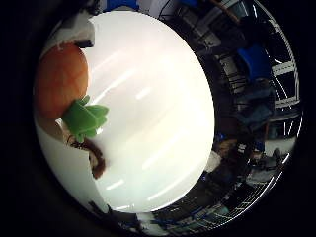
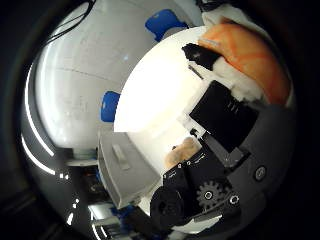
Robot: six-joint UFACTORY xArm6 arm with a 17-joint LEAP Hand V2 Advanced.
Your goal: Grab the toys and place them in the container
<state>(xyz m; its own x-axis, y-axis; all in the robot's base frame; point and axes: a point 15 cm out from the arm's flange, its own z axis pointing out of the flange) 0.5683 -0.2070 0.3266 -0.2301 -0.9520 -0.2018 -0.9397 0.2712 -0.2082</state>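
Note:
An orange plush toy (image 1: 59,79) with green leaves (image 1: 87,118) fills one side of the right little finger side palm view, close to the palm and a little above the white table (image 1: 158,99). The right thumb side palm view shows the orange toy (image 2: 245,50) against my hand (image 2: 220,125), with a black-tipped finger (image 2: 200,58) curled against it. A small brown thing (image 1: 94,153) sits beside the leaves; I cannot tell what it is. A grey box-like container (image 2: 120,175) stands by the table's edge.
The round white table (image 2: 150,90) lies close below the palm. Blue chairs (image 2: 162,22) and desks (image 1: 252,69) stand around it in the room. A blue chair (image 2: 108,105) stands close to the table's rim.

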